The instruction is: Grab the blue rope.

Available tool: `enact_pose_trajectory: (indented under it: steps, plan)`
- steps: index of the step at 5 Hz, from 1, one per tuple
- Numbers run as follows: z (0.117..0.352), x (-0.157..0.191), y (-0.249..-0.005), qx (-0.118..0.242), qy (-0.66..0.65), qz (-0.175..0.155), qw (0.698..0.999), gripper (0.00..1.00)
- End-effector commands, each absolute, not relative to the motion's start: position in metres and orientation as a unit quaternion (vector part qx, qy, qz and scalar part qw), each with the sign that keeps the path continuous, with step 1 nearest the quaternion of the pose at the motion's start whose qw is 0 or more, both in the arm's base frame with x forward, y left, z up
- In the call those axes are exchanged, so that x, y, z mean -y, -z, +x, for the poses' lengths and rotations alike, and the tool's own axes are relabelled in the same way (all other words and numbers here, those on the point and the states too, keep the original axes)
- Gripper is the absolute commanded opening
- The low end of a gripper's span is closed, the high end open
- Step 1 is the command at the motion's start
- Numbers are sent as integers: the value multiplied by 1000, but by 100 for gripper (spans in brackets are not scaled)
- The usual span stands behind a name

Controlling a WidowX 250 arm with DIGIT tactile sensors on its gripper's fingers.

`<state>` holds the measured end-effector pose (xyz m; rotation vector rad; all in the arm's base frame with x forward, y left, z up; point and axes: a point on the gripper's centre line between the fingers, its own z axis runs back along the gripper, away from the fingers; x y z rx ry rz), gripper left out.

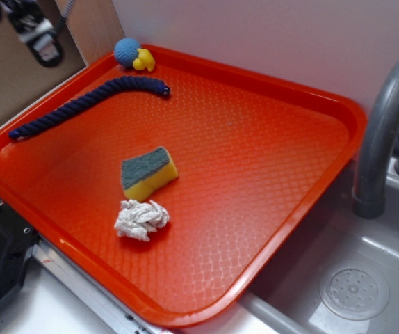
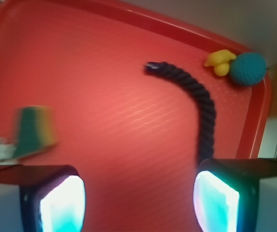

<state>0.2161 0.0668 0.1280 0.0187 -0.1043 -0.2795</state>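
Hand (image 2: 138, 203) spread wide, empty, hovering above the orange tray (image 1: 290, 104). Blue rope (image 1: 81, 101) lying curved near the tray's far rim, one end apparently under the right finger (image 2: 225, 193). Sponge (image 1: 149, 172) and crumpled paper (image 1: 140, 219) well apart from it.

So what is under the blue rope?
The blue rope lies curved on the orange tray, near its back edge. Nothing else shows beneath it, though the strip of tray it covers is hidden. The tool hangs open above, holding nothing.
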Motion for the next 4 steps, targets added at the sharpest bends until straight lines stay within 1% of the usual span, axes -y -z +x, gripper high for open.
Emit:
enact_pose_trajectory:
  steps: [1, 2, 4]
  plan:
    - [271, -116, -86, 41, 124, 46, 990, 100]
    - [284, -129, -69, 21, 118, 60, 991, 100]
    - [290, -135, -36, -21, 119, 65, 991, 100]
